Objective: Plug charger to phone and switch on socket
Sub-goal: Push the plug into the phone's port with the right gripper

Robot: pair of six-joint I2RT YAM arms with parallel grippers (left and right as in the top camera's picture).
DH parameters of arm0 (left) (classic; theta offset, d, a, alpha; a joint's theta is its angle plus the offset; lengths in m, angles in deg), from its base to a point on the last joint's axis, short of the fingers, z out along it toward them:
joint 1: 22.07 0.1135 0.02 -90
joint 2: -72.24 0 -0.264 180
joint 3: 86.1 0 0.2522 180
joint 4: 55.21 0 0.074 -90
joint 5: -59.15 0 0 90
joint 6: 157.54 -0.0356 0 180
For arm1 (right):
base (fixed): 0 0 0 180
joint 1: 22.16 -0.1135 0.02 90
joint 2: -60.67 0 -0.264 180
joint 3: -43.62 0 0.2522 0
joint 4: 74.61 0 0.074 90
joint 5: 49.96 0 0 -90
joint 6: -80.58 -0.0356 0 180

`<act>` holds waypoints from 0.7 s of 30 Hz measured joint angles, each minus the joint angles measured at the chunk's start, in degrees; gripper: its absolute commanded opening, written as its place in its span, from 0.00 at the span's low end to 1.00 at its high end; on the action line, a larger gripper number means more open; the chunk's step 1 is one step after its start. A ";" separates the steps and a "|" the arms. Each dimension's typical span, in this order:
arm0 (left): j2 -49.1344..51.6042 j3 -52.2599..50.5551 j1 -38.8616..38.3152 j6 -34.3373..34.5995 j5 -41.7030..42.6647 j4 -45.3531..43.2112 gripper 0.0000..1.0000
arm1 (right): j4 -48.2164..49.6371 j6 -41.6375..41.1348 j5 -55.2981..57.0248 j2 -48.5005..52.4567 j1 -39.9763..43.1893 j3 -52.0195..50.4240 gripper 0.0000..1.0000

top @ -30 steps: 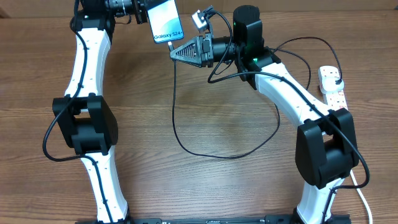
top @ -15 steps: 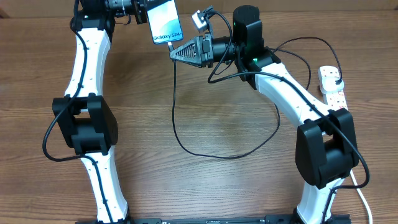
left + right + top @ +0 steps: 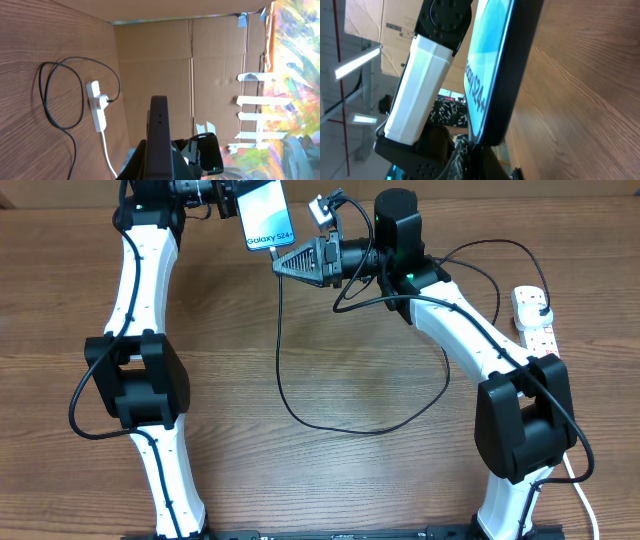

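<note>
Phone (image 3: 266, 218) is raised at the far edge, left of centre, clamped in the left gripper (image 3: 240, 201). Right gripper (image 3: 282, 262) is pinched on the charger (image 3: 281, 370) tip, just at the phone's near end. Cable loops over the open mid-tabletop (image 3: 380, 480). Socket (image 3: 533, 317) sits at the right edge, well apart. Left wrist view shows the plug seated in the socket; right wrist view shows only the screen edge, tip hidden.

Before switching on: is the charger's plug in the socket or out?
In: the left wrist view shows the plug seated in the socket.
</note>
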 measured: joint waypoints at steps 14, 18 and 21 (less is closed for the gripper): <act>0.00 0.00 0.00 0.50 -1.14 -0.02 0.04 | 4.72 -6.25 1.49 0.04 -0.09 -0.11 0.04; 0.00 0.00 0.00 0.66 -1.53 -0.02 0.04 | 4.72 -6.45 1.86 0.04 -0.09 -0.11 0.04; 0.00 0.00 0.00 0.68 -1.66 -0.02 0.04 | 4.72 -6.43 1.97 0.04 -0.11 -0.11 0.04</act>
